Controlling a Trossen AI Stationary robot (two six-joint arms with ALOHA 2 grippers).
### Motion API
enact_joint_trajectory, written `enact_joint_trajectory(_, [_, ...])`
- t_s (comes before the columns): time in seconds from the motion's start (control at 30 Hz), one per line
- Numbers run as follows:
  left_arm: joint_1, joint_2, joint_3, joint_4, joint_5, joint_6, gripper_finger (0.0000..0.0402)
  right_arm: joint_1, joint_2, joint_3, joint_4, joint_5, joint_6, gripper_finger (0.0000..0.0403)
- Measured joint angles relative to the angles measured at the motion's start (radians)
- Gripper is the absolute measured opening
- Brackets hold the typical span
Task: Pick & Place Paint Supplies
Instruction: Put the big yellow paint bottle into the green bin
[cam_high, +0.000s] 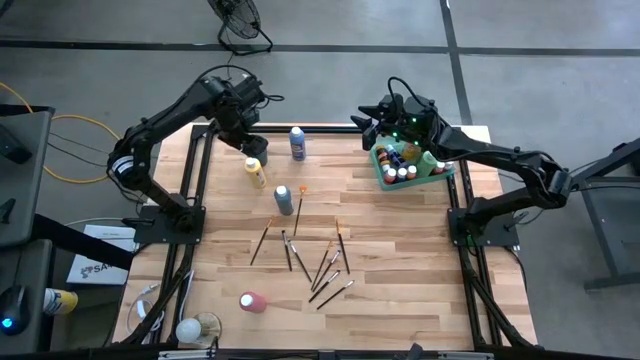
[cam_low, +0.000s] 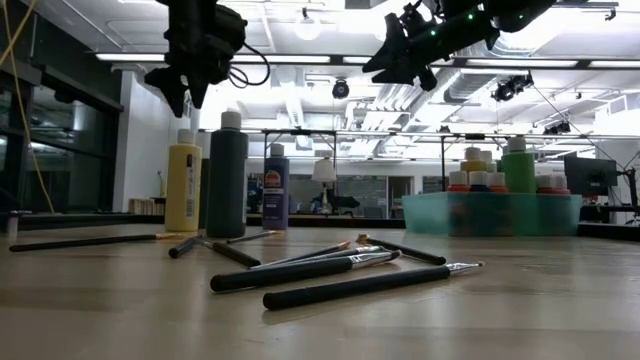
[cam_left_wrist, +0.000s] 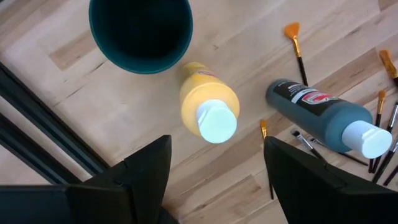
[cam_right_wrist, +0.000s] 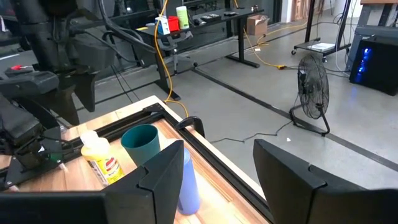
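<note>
My left gripper (cam_left_wrist: 214, 180) hangs open and empty above the yellow bottle (cam_left_wrist: 208, 109), which stands upright on the desk (cam_high: 400, 260) just beside the dark cup (cam_left_wrist: 140, 31). The dark green bottle (cam_left_wrist: 326, 118) stands near it, brushes (cam_high: 325, 270) scattered in front. The blue bottle (cam_high: 297, 143) stands at the desk's back edge, and the pink bottle (cam_high: 252, 301) stands upright near the front. The right gripper (cam_right_wrist: 214, 174) is raised over the back of the desk beside the tray (cam_high: 385, 178), fingers apart with nothing between them. The tray already holds several bottles.

Risks as I judge them: if I come down off-centre on the yellow bottle, one finger clips the cap and tips it into the cup or the green bottle. The cup is close, so a wide approach could shove it. A grip high on the cap may let the bottle swing or slip on the way over. The tray looks crowded, so a drop there could knock its neighbours. Brushes are thin and flat and will be hard to pinch.
</note>
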Motion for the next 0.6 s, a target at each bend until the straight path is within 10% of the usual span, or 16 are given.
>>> enact_joint_trajectory(0.6, [-0.077, 0.0, -0.181, 0.123, -0.101, -0.071, 0.0251, -0.001, 0.0, 0.0, -0.002, -0.024, -0.026, 0.0188])
